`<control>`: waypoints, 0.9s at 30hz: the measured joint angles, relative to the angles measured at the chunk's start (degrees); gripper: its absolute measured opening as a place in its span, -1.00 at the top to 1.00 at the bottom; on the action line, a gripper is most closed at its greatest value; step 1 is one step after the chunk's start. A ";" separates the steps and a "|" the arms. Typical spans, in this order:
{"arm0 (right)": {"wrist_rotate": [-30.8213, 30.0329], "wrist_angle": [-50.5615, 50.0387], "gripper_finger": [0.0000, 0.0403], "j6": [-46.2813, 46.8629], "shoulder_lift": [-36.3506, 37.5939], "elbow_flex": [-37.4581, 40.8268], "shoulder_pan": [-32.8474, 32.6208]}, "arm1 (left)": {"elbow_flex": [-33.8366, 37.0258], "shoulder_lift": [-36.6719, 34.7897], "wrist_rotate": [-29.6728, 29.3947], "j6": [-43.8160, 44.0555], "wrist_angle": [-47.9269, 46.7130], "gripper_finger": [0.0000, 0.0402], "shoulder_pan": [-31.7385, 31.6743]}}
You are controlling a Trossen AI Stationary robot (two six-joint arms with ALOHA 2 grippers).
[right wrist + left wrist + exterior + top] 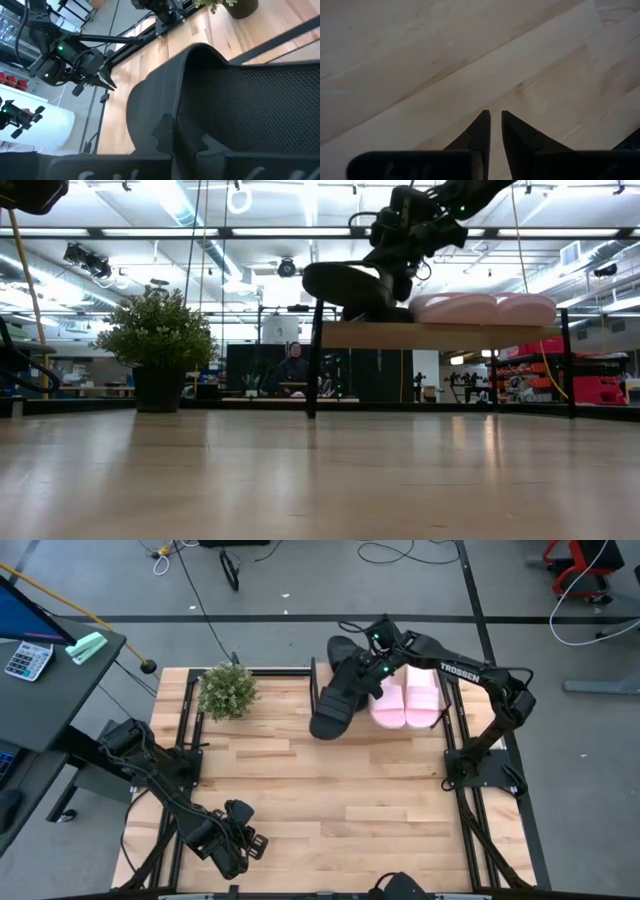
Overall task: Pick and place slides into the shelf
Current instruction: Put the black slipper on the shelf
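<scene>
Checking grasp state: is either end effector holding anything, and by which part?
Right end effector is shut on a black slide at its ribbed strap, over the shelf. Left end effector holds nothing.

The middle of the desk is lying bare between the arms. The potted plant is blocking its far left corner. On the shelf, two pink slides and one black slide are crowding the board, the other black slide held above its left end.
</scene>
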State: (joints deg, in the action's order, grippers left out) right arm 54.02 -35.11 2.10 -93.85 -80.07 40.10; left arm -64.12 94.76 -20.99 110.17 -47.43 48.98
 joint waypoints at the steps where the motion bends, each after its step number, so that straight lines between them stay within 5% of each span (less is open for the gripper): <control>1: -0.11 0.16 0.98 -0.04 -0.31 0.00 0.10 | 0.00 0.00 0.00 0.17 0.02 0.76 0.02; 18: -10.32 0.91 0.98 -4.64 0.34 -7.17 0.34 | 0.00 0.00 0.02 1.68 0.03 0.77 0.00; 27: -32.87 -4.25 0.98 -19.99 0.43 -16.55 1.52 | 0.00 0.00 0.02 2.03 0.04 0.78 -0.01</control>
State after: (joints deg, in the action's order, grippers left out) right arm 21.15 -39.35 -17.89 -93.42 -96.62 41.63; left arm -64.12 94.76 -20.97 112.20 -47.39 48.97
